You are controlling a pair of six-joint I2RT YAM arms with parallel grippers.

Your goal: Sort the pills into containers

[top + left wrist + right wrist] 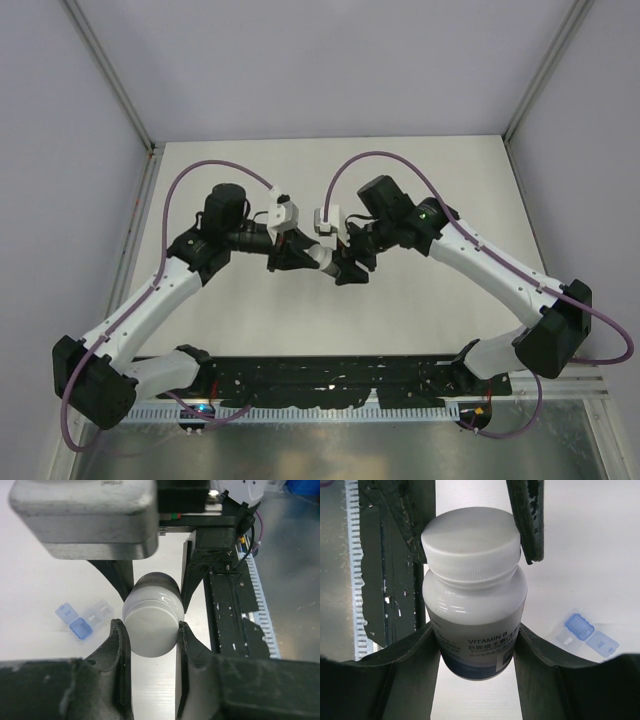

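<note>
The left pincer [150, 630] is closed on the white ribbed cap [470, 542] of the round white plastic bottle with a dark label [472, 597], which is held between the two arms. The right pincer [476, 630] clamps the bottle's body. The cap sits on the neck, so opening looks unfinished. The small blue and clear plastic pill box with its lid open [82, 620] lies on the tabletop [30, 570]. No pills show, and sorting seems not yet begun.

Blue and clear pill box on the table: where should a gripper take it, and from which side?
Probably the clear part, from straight above, closing across its short width: the small box lies flat on the table, and its blue lid looks folded out to one side, a poor grip.
</note>
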